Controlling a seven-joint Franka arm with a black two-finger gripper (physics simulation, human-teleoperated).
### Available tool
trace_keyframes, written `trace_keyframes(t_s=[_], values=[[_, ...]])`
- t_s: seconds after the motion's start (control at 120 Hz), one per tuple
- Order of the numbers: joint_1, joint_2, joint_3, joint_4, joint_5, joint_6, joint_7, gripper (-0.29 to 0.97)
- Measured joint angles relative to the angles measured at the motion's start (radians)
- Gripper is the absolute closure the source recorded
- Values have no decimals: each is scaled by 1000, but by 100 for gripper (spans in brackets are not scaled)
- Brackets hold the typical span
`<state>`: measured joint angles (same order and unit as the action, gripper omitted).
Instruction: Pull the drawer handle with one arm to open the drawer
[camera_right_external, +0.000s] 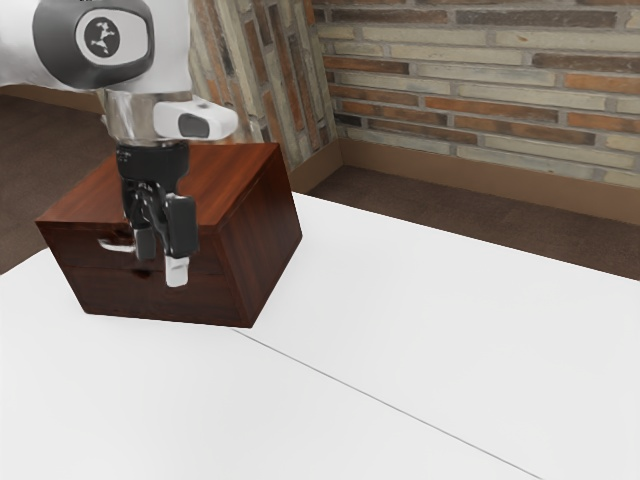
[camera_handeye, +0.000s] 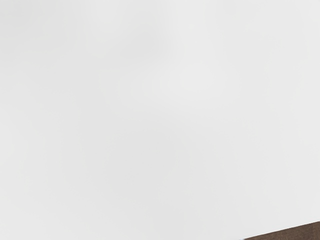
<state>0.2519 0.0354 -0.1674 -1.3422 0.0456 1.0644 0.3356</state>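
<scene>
A dark wooden drawer box (camera_right_external: 245, 215) stands on the white table (camera_right_external: 420, 340) at the exterior view's left. Its drawer front (camera_right_external: 100, 275) faces the view's lower left and sits flush with the box. A small silver handle (camera_right_external: 110, 243) sticks out of that front. My gripper (camera_right_external: 160, 262) hangs fingers down right in front of the drawer, just to the right of the handle's visible end. Its two fingers (camera_right_external: 177, 268) stand apart and open, with the handle running in behind the nearer one. In the wrist view a corner of the brown floor (camera_handeye: 295, 232) shows beside white tabletop.
A thin seam (camera_right_external: 380, 400) crosses the white table toward the exterior view's lower right. Brick walls (camera_right_external: 480, 80) and a brown floor lie behind the table. Wide free tabletop lies to the right of and in front of the box.
</scene>
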Motion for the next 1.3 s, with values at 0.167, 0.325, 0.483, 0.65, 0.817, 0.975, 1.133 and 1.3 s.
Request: trace_keyframes(t_s=[0.167,0.325,0.483,0.65,0.817,0.975,1.133,1.3], values=[[143,-16,5,-6,-3,190,147,0],[296,-232,8,-181,-2,292,342,0],[566,-276,-79,-462,-182,635,690,0],[625,-154,-115,-437,-249,826,984,0],[700,-253,-106,-626,-315,1019,1236,0],[724,-265,-103,-660,-432,1146,1446,0],[709,-249,-100,-633,-298,1129,1387,0],[684,-231,-116,-624,-279,1114,1302,0]])
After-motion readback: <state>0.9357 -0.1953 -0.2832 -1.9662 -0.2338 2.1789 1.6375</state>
